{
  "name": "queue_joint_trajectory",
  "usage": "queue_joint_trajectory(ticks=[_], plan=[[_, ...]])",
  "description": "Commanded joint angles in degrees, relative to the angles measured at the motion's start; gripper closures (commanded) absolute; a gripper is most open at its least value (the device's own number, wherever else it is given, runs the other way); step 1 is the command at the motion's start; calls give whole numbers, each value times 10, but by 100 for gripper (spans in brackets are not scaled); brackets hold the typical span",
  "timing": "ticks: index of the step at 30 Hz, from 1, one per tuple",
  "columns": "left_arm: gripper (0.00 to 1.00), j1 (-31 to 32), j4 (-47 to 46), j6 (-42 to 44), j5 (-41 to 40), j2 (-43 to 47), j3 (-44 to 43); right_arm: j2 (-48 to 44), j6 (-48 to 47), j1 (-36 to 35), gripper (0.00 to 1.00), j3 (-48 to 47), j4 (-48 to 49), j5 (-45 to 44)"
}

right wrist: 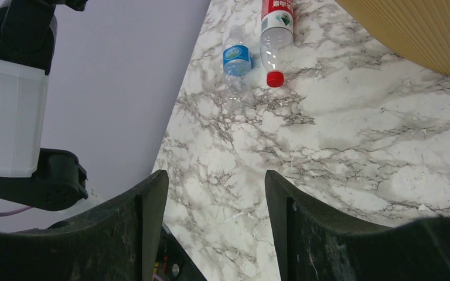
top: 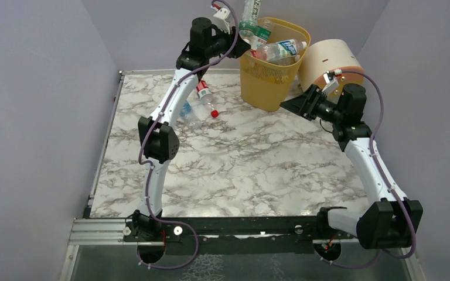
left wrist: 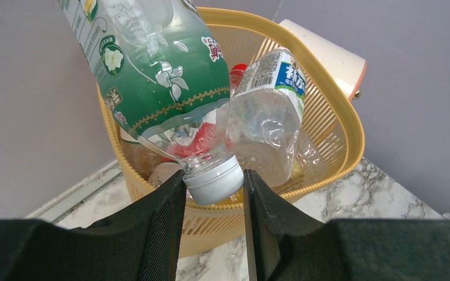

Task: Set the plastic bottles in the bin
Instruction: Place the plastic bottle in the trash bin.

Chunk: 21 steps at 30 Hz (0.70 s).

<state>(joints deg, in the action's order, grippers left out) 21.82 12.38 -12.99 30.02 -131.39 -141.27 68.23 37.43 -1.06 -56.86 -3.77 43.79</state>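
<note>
My left gripper (top: 238, 42) is raised at the near-left rim of the yellow-orange bin (top: 268, 82). In the left wrist view the gripper (left wrist: 215, 186) is shut on the white cap of a clear bottle with a green flowered label (left wrist: 152, 70), which stands tilted upward over the bin's rim (left wrist: 351, 134). The bin holds several bottles, with a blue-and-white labelled one (left wrist: 269, 111) on top. Two bottles lie on the table: a red-capped one (top: 206, 98) and a blue-labelled one (top: 186, 111). My right gripper (top: 288, 105) is open and empty beside the bin's lower right side.
A cream-and-peach cylinder (top: 330, 61) stands right of the bin. The right wrist view shows the red-capped bottle (right wrist: 275, 29), the blue-labelled bottle (right wrist: 236, 58), the bin's wall (right wrist: 422, 29) and the left arm's link (right wrist: 17, 117). Grey walls enclose the marble table (top: 240, 170).
</note>
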Motion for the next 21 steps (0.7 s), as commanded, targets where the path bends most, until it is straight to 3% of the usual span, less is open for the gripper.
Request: queue_joint_trajectory(ticks=[1, 21], plan=[[75, -12, -55, -15, 38, -9, -8, 11, -5, -2, 36, -8, 8, 16], [70, -13, -145, -72, 92, -62, -32, 23, 2, -2, 36, 12, 33, 22]])
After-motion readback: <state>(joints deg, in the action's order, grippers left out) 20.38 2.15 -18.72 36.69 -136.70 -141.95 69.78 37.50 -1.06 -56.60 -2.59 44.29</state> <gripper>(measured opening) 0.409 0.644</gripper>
